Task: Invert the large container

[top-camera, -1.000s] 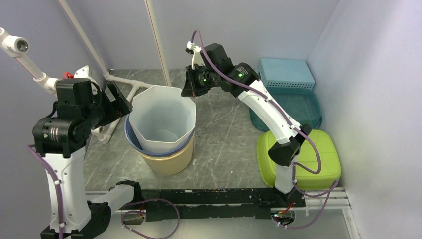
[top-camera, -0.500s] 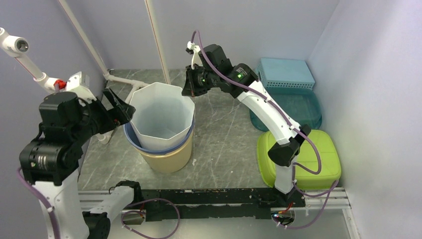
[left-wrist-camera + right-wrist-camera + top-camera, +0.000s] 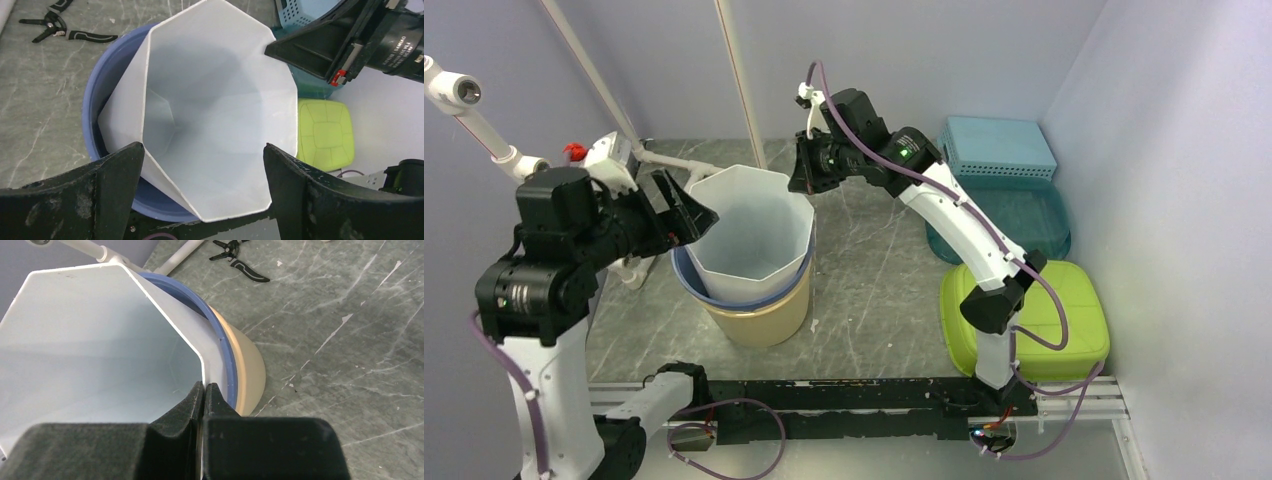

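Note:
A large white faceted container (image 3: 754, 235) stands open side up, nested in a blue bowl (image 3: 686, 282) that sits in a tan bowl (image 3: 769, 325). My right gripper (image 3: 807, 182) is shut on the container's far right rim; in the right wrist view the fingers (image 3: 204, 386) pinch the thin white wall (image 3: 100, 340). My left gripper (image 3: 692, 215) is open at the container's left rim. In the left wrist view its wide jaws (image 3: 201, 146) frame the near edge of the white container (image 3: 220, 100) without touching it.
A lime green lid (image 3: 1044, 315) lies at the right, with a teal tray (image 3: 1024, 215) and a light blue basket (image 3: 999, 145) behind it. Black pliers (image 3: 237, 255) lie on the grey table beyond the bowls. White tubes (image 3: 674, 160) stand at the back left.
My left gripper has swung up and to the right, from beside the container's left wall to over its left rim. The right gripper has kept its hold and hardly moved.

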You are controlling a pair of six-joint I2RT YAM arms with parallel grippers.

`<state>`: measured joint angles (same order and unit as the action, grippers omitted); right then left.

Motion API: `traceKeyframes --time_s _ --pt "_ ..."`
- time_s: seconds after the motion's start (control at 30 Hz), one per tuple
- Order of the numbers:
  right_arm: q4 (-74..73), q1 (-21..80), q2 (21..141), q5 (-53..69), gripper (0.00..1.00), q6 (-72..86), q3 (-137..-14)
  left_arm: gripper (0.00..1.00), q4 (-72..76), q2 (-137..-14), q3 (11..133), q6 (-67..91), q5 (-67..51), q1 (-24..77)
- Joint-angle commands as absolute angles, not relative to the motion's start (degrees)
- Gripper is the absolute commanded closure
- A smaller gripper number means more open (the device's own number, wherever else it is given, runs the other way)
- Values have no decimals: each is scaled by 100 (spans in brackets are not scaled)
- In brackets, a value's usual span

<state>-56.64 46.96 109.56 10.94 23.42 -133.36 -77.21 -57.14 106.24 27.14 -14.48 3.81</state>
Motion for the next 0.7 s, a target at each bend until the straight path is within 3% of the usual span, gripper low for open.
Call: traceKeyframes --time_s 0.0,0.2,0.5,0.67 --pt "-5396 4701 10964 897 100 2386 -13820 7 -7603 -5977 10714 2478 -1965 387" --pt "-5388 4754 10965 783 100 2392 -13882 18 -8255 -6266 10982 2219 -1588 387" --pt "-5396 4794 10961 626 100 2411 -13993 10 -8760 -6344 11542 2071 -644 389" --pt "-5347 4806 10881 615 100 2439 -13960 17 -8942 -6414 11305 2072 -498 387"
